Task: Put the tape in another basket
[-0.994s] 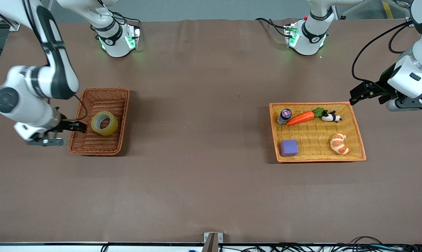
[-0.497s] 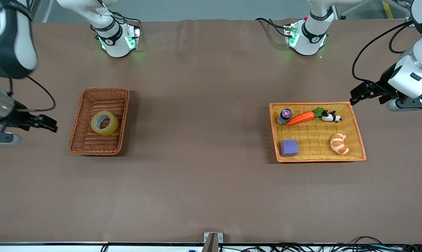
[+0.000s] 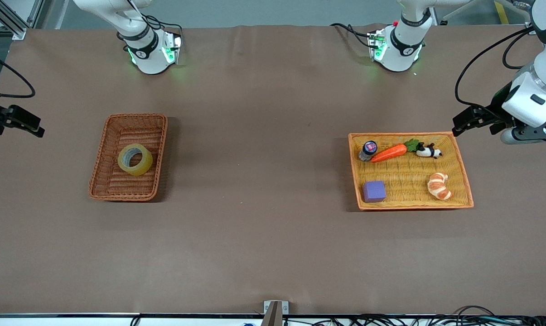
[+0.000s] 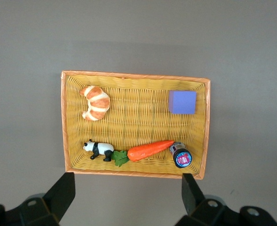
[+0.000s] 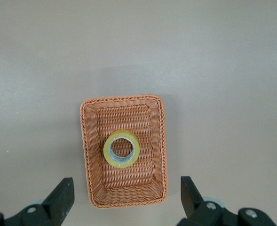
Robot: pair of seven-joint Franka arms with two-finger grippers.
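tape [image 3: 135, 159] flat in the basket [image 3: 101, 177]; both grippers, left [image 4: 127, 195] and right [image 5: 127, 195], aloft, jaws spread, empty

Tape [image 3: 135, 159] in the basket [image 3: 104, 168]; both end effectors aloft at table ends.

tape [image 3: 135, 159]: in the basket [image 3: 101, 181], mid-left of the front view
tray [image 3: 463, 181]: mid-right, well apart from the basket
cube [image 3: 374, 191], croissant [image 3: 438, 185]: tray's lower part
bottle [image 3: 369, 150], carrot [image 3: 389, 153], panda [image 3: 428, 151]: row along tray's upper edge
bench [image 3: 263, 181]: carries both
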